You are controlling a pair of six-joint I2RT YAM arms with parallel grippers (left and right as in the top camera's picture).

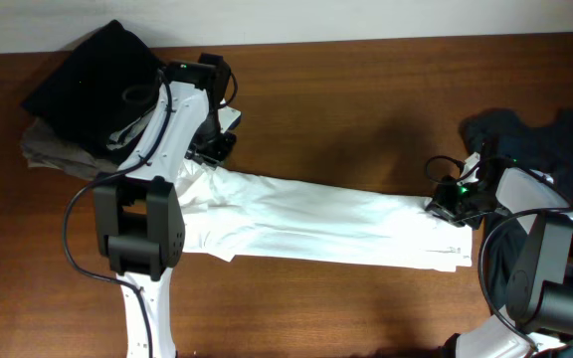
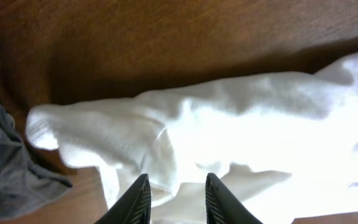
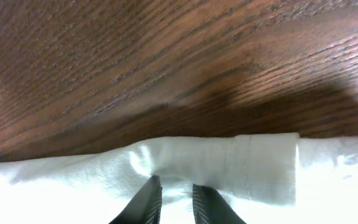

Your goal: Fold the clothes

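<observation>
Wood table (image 1: pixel 346 89). Long white garment (image 1: pixel 326 224) lies stretched flat across the middle, running from the left arm to the right arm, bunched at its left end. Black cloth (image 1: pixel 97 80) sits on a grey cloth (image 1: pixel 43 149) at the far left corner; the grey one is just beside the garment's left end in the left wrist view. Dark blue clothes (image 1: pixel 555 134) are heaped at the far right.

Left gripper (image 2: pixel 178 190) is at the garment's bunched end, fingers partly apart with white folds between them; can't tell if they actually pinch it. Right gripper (image 3: pixel 173 193) is at the garment's right end near the hem band, fingers nearly together with only a thin gap, not yet clamped on the fabric edge.
</observation>
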